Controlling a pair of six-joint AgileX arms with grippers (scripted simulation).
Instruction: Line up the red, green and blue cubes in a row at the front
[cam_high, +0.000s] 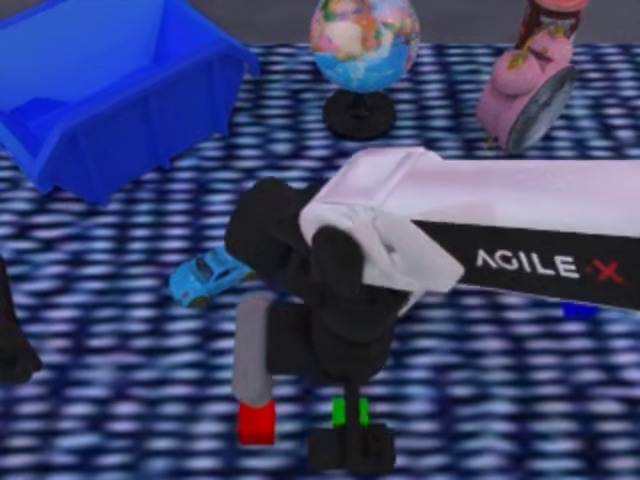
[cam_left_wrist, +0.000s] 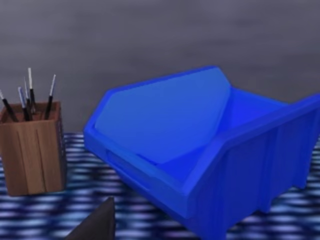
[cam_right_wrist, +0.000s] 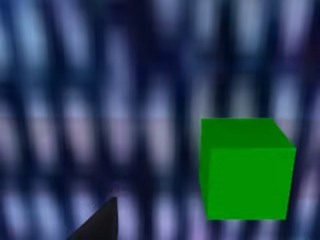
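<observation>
While the right arm works: green cube's turn
Right claw (cam_high: 350, 432): over the green cube (cam_high: 350, 410); open or shut, cannot tell
Green cube: just right of red cube (cam_high: 256, 423)
Next: settle green cube, fetch blue cube (cam_high: 580, 311)

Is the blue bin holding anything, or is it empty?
Empty, as far as shown: the blue bin shows only bare blue floor and walls in the left wrist view, and the top view matches, though its left part is cut off.

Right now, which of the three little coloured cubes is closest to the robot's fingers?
The green cube, at the front of the table: the right arm's fingers hang right over it. The red cube sits apart to its left, and the blue cube peeks out beneath that arm, farther right.
</observation>
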